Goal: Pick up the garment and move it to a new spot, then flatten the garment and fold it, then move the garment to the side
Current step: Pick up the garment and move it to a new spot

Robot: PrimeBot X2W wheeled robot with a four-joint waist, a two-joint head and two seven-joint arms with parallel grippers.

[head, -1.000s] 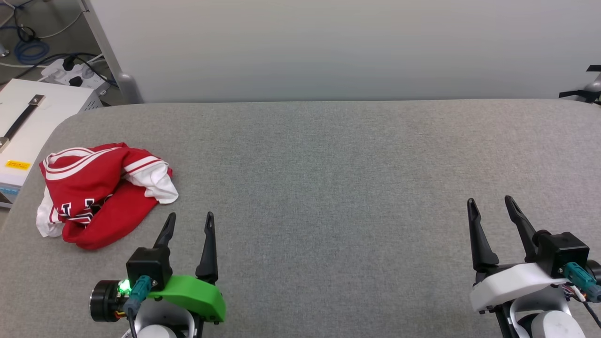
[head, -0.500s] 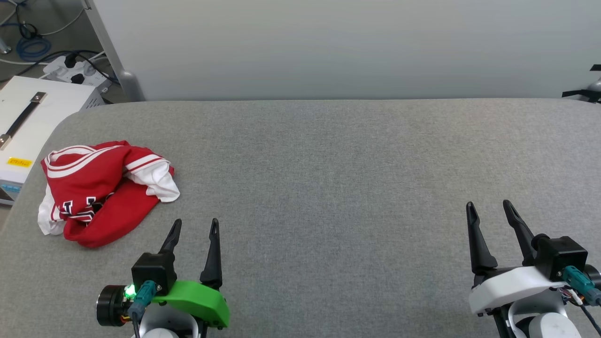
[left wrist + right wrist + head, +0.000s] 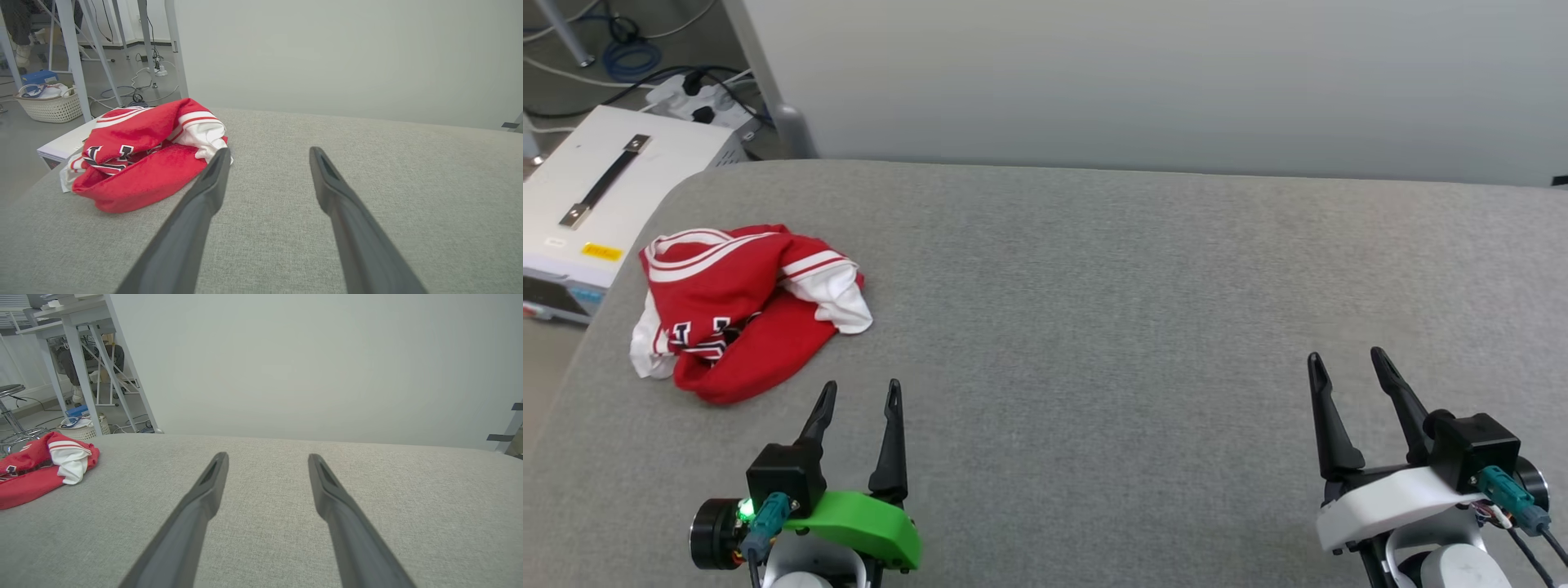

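The garment (image 3: 743, 314), a red jersey with white sleeves and striped trim, lies crumpled in a heap at the far left of the grey table (image 3: 1094, 286). It also appears at the left in the left wrist view as the garment (image 3: 143, 163) and at the far left in the right wrist view as the garment (image 3: 45, 469). My left gripper (image 3: 860, 390) hovers open near the front edge, just right of and nearer than the heap, its fingers empty. My right gripper (image 3: 1346, 359) stands open at the front right, far from the jersey.
A white box with a black handle (image 3: 596, 204) stands off the table's left edge, with cables and a power strip (image 3: 698, 86) on the floor behind. A pale wall panel (image 3: 1143, 82) runs along the table's far edge. A laundry basket (image 3: 51, 106) sits on the floor.
The head camera has turned left, so the whole picture shifted right. Both grippers stay open in much the same places, and the garment lies unmoved.
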